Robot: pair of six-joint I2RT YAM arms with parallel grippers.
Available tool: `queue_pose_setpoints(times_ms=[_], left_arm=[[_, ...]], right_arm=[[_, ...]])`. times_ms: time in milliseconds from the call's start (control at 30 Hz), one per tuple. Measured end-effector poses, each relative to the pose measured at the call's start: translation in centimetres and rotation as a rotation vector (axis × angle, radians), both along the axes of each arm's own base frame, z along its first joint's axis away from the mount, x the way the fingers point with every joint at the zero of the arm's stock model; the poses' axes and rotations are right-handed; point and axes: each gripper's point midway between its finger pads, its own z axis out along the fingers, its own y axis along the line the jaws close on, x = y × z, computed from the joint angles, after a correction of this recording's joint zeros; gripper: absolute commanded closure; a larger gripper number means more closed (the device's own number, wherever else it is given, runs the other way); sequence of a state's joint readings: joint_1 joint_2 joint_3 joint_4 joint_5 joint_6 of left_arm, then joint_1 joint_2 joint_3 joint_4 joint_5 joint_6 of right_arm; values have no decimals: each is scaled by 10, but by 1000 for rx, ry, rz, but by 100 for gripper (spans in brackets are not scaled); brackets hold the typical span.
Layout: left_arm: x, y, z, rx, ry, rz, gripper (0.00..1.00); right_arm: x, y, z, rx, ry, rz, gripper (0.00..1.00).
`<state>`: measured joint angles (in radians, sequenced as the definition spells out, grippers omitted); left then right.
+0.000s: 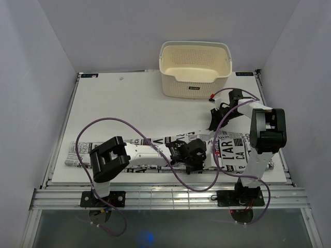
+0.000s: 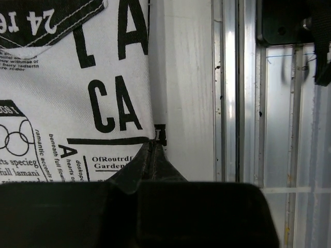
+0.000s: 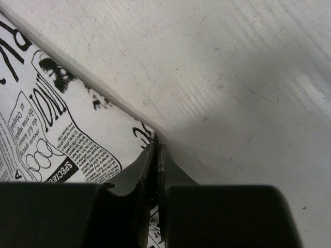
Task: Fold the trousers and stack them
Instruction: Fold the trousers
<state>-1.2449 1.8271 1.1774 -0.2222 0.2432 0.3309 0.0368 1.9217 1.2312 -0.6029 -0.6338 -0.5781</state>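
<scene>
The trousers [image 1: 234,149], white cloth printed with black newspaper text, lie stretched along the table's near edge, from the far left to under the right arm. My left gripper [image 1: 206,164] reaches right over them and is shut on their near edge. In the left wrist view its fingertips [image 2: 153,147] pinch the cloth border [image 2: 103,77] beside the bare table strip. My right gripper [image 1: 213,127] sits at the trousers' far edge. The right wrist view shows that gripper [image 3: 155,147] shut on the printed cloth [image 3: 62,124], with cloth showing between the fingers.
A cream perforated basket [image 1: 195,70] stands at the back of the white table [image 1: 129,103]. Metal rails [image 2: 243,103] run along the table's near edge, close to the left gripper. Purple cables [image 1: 124,121] loop over the trousers and the table.
</scene>
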Motion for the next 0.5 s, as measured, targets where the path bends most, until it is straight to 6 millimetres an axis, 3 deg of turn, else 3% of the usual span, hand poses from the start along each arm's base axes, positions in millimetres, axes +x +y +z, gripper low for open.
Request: queue_pose_setpoints(times_ms=[100, 167, 233, 300, 367, 467, 500], left_arm=[[2, 3, -20, 45, 6, 16, 86], [3, 2, -34, 66, 8, 22, 63], [6, 2, -33, 65, 5, 39, 46], [9, 1, -33, 63, -2, 57, 36], [13, 2, -31, 53, -1, 74, 15], [10, 22, -26, 46, 45, 96, 4], [7, 31, -19, 37, 63, 104, 4]], right_arm=[[2, 0, 1, -3, -5, 1, 92], [2, 0, 2, -2, -7, 1, 92], [3, 0, 4, -3, -5, 4, 92], [4, -1, 8, -4, -6, 7, 92], [5, 0, 13, -3, -10, 13, 92], [7, 0, 25, 1, -17, 22, 73], [9, 0, 31, 0, -25, 24, 57]])
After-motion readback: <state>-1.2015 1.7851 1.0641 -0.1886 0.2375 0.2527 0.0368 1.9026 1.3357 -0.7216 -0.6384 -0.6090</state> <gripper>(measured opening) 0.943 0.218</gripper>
